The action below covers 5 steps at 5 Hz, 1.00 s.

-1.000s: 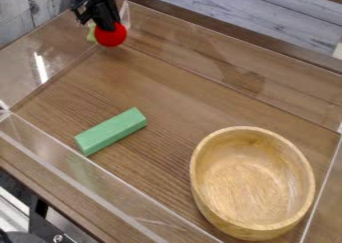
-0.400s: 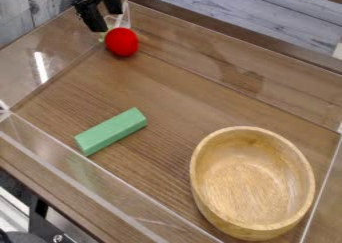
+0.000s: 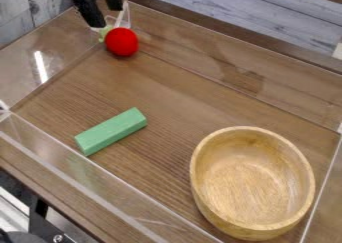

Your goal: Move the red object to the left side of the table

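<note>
The red object [image 3: 122, 42], a small round toy, lies on the brown wood-grain table [image 3: 201, 97] near its far left corner. My gripper [image 3: 100, 9] hangs just above and to the left of it, black fingers spread open with nothing between them. It is not touching the red object. A bit of yellow-green shows beside the fingers at the toy's upper left.
A green rectangular block [image 3: 111, 131] lies at the front left. A round light wooden bowl [image 3: 253, 181] stands at the front right. Low clear acrylic walls [image 3: 34, 62] edge the table on all sides.
The gripper was shut on the red object a second ago. It has opened and risen slightly, and the red object now lies on the table a little to the right.
</note>
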### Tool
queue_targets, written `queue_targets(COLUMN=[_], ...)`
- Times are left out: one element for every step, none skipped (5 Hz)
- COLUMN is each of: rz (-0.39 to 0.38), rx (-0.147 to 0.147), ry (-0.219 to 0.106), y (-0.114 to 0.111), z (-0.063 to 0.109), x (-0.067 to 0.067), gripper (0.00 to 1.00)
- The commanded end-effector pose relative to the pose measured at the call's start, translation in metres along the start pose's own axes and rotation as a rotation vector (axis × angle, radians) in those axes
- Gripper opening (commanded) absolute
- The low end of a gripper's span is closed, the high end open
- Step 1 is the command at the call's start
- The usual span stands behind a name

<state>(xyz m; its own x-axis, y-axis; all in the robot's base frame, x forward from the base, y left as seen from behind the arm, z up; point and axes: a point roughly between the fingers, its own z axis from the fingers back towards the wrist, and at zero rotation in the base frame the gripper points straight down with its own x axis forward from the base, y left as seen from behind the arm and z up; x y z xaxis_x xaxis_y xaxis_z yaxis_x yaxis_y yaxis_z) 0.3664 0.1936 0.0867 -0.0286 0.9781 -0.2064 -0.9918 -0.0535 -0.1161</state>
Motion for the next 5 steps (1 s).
queue_targets(rz=[-0.153,-0.18,-0.168,-0.197,-0.206], rx=[-0.078,-0.072,-0.063,-0.048,-0.024], ry=[-0.056,-0.064,-0.081,-0.094,-0.101], y=[-0.014,-0.013,-0.007,-0.01,-0.011], z=[0.05,0.058,0.057,0.064,0.065], x=[-0.023,-0.044,-0.051,-0.04,-0.021], gripper=[1.0,1.0,1.0,1.0,0.0])
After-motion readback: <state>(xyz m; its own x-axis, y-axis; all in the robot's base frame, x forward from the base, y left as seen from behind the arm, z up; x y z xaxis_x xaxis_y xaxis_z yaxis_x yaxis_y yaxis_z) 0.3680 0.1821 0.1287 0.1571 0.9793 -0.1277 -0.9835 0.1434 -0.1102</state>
